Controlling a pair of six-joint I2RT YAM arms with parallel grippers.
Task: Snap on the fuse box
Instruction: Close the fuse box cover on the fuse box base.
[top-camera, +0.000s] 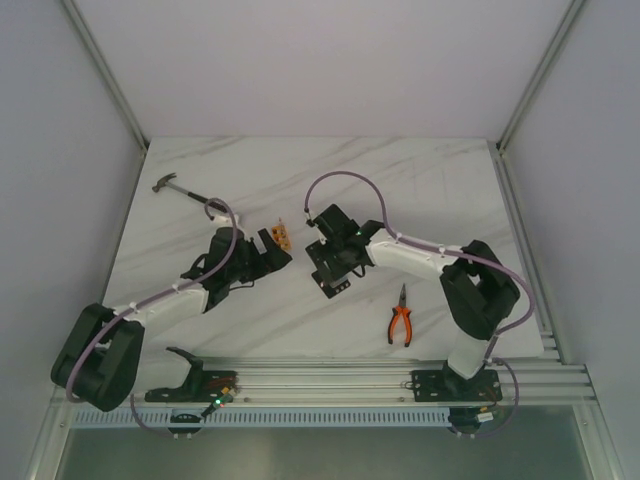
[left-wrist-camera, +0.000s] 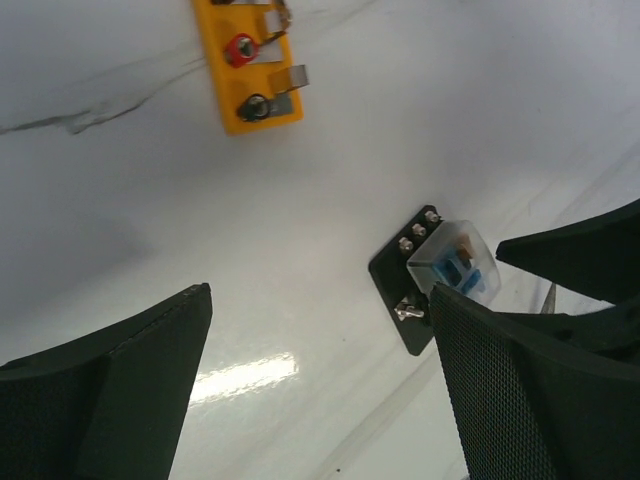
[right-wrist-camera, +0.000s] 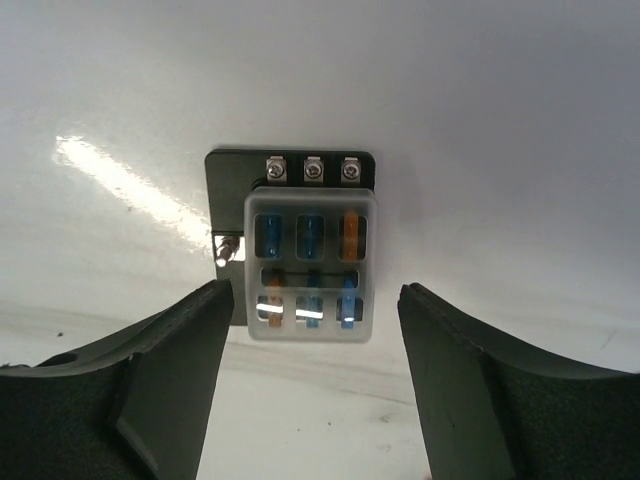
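The fuse box (right-wrist-camera: 310, 260) lies flat on the white marble table. It is a black base with a clear cover over blue and orange fuses and three screws along its far edge. My right gripper (right-wrist-camera: 315, 295) hovers over its near end, open, a finger on each side with a gap to the cover. From above, the fuse box (top-camera: 335, 283) sits just under the right gripper (top-camera: 328, 262). My left gripper (left-wrist-camera: 320, 390) is open over bare table, with the fuse box (left-wrist-camera: 455, 262) just beyond its right finger. The left gripper (top-camera: 272, 250) holds nothing.
An orange block (top-camera: 282, 237) with terminals and metal clips (left-wrist-camera: 247, 62) lies just beyond the left gripper. Orange-handled pliers (top-camera: 401, 325) lie at the near right. A hammer (top-camera: 180, 187) lies at the far left. Walls surround the table.
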